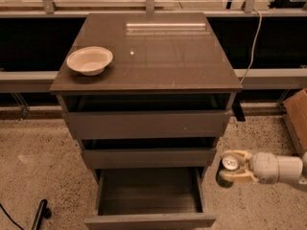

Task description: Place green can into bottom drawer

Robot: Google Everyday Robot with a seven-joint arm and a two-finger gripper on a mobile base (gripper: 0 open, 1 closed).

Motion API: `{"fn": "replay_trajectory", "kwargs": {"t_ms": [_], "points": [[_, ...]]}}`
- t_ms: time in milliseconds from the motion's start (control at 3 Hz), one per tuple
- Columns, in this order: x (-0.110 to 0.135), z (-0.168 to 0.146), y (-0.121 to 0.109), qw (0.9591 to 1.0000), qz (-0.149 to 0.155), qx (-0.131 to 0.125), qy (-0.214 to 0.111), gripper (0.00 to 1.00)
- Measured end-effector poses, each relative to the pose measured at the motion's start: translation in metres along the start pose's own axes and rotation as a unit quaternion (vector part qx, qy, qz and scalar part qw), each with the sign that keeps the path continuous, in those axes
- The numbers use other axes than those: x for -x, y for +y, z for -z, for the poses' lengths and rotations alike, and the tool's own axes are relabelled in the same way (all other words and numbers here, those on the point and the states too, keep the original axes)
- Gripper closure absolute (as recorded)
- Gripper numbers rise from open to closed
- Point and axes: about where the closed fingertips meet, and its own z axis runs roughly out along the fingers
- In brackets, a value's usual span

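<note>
Cream bowl on cabinet top, left edge

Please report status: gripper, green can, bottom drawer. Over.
Gripper shut on green can, right of bottom drawer. Drawer pulled open, can not yet inside. Nothing seen between them.

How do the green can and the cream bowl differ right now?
The green can is held by the gripper, right of the open bottom drawer; the bowl sits at the left of the cabinet top. The can is dark, narrow and tall; the bowl is pale, wide and shallow. Both are round, tops facing up.
</note>
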Motion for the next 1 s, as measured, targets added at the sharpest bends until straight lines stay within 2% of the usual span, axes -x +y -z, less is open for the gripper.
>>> {"fn": "replay_trajectory", "kwargs": {"t_ms": [333, 667, 1000], "points": [[-0.023, -0.012, 0.005, 0.9997, -0.015, 0.008, -0.015, 1.0], [-0.023, -0.012, 0.005, 0.9997, -0.015, 0.008, -0.015, 1.0], [-0.054, -0.019, -0.007, 0.999, -0.033, -0.01, -0.029, 1.0]]}}
